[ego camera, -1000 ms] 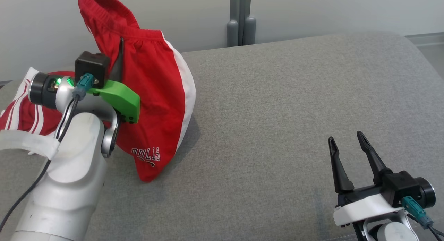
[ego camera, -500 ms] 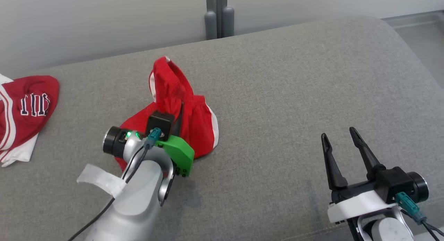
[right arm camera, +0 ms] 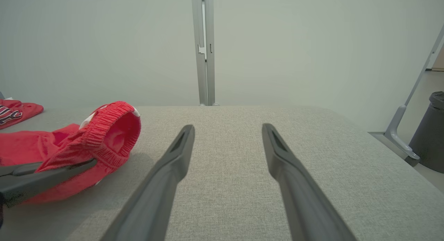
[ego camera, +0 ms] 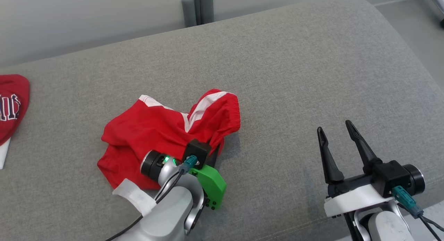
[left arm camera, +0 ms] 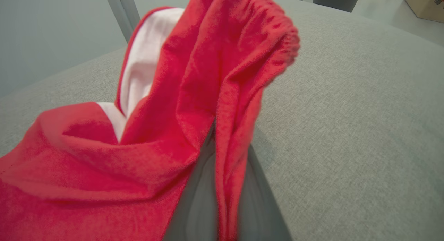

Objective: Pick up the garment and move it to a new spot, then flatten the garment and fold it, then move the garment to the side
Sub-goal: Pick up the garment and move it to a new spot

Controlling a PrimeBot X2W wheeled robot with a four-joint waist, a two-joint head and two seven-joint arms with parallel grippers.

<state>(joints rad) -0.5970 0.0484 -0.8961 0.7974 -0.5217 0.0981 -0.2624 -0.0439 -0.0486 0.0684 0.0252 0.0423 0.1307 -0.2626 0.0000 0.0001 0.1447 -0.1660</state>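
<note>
Now left gripper (ego camera: pixel 212 156) pinches shorts (ego camera: pixel 156 130); right gripper (ego camera: pixel 333 127) agape; second garment (ego camera: pixel 12 105) far left.

Head view: high, looking forward and down on the cushion (ego camera: pixel 295 78). Left wrist view: hard against the shorts (left arm camera: pixel 194 78), facing the wall (left arm camera: pixel 52 33). Right wrist view: low over the cushion, level, facing the same wall. All three share shorts, cushion and the grey post (right arm camera: pixel 204 46) at the wall.

grey cushion (ego camera: pixel 312 78), grey post (ego camera: pixel 194 7), dark bin (right arm camera: pixel 429 137)
</note>
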